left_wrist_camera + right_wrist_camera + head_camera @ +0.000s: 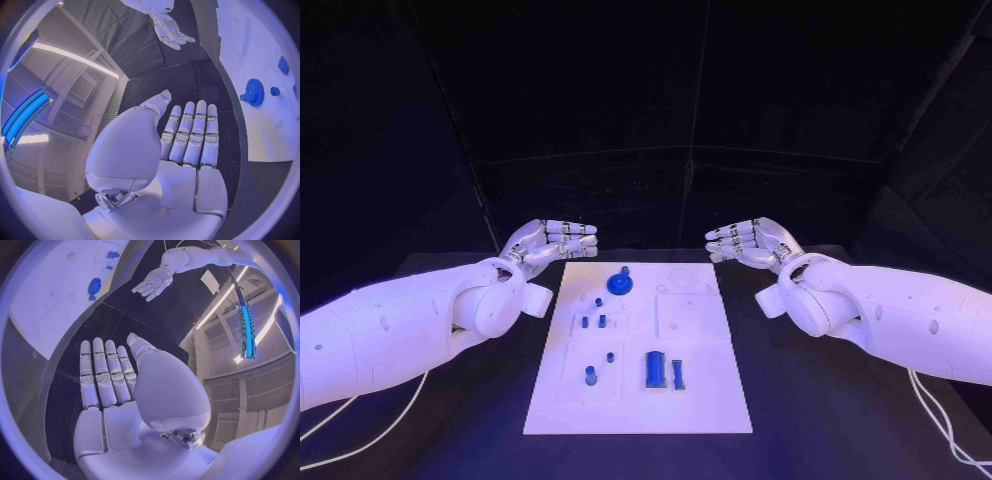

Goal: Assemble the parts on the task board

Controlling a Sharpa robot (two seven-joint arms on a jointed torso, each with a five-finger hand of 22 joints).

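White flat task board (697, 400) carries small blue parts (655, 369) — left hand (548, 243) and right hand (753, 242) flank it, fingers extended, empty.

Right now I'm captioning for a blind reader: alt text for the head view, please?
A white task board lies on a black table, small blue parts on it. The left hand and right hand hover open beside its far corners.

Left hand (548, 243) empty; right hand (751, 243) empty
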